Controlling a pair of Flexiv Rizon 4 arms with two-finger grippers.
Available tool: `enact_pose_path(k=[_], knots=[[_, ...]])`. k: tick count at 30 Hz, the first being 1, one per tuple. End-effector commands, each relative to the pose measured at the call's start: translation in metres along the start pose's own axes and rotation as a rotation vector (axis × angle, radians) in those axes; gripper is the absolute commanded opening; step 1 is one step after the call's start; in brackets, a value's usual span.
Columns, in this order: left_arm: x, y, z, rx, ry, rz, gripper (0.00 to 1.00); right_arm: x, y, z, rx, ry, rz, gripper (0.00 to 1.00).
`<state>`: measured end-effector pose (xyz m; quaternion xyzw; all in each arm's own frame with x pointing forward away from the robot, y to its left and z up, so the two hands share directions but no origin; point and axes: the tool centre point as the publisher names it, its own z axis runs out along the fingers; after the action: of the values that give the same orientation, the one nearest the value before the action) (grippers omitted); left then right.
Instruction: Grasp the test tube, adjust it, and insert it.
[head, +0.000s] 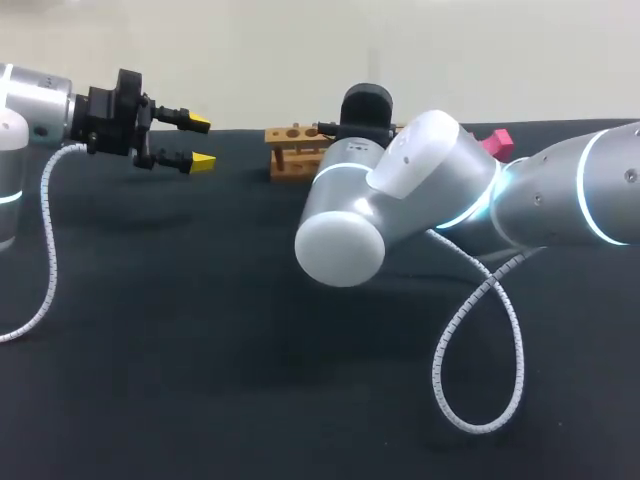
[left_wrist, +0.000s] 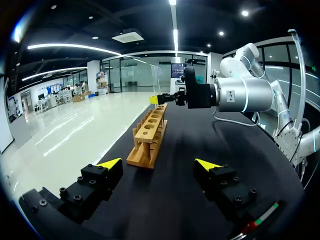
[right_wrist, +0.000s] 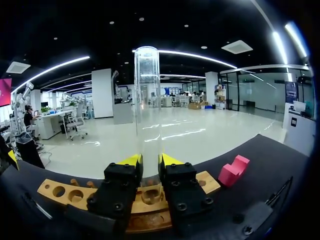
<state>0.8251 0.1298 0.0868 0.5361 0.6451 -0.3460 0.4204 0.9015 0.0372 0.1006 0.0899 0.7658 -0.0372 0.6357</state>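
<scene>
Your right tool pinches the test tube low down: likely light, slick, brittle, so squeeze gently; your left tool, upper left, stands spread.

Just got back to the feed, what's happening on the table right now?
The right gripper is shut on the test tube, holding it upright over the wooden rack, with its lower end at one of the holes. Whether it has entered yet is hidden by the gripper. The left gripper is open and empty, off at one end of the rack and pointing toward it. A pink block lies beside the rack.
</scene>
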Motion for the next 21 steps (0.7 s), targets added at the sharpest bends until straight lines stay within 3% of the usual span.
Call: enact_pose_path(k=[1,7,16,19,21], knots=[[0.0010,-0.0010,0.0002,-0.004,-0.003,0.003,1.00,0.0007,0.0023,0.0010,0.001,0.001,0.000,0.11],[0.0010,-0.0010,0.0002,-0.004,-0.003,0.003,1.00,0.0021,0.0022,0.0001,0.000,0.006,-0.001,0.29],[0.0010,-0.0010,0.0002,-0.004,-0.003,0.003,1.00,0.0031,0.0016,-0.0014,0.006,0.011,0.000,0.46],[0.0010,-0.0010,0.0002,-0.004,-0.003,0.003,1.00,0.0030,0.0018,-0.0019,0.007,0.010,0.000,0.47],[0.0010,-0.0010,0.0002,-0.004,-0.003,0.003,1.00,0.0024,0.0018,-0.0025,0.009,0.008,0.001,0.56]])
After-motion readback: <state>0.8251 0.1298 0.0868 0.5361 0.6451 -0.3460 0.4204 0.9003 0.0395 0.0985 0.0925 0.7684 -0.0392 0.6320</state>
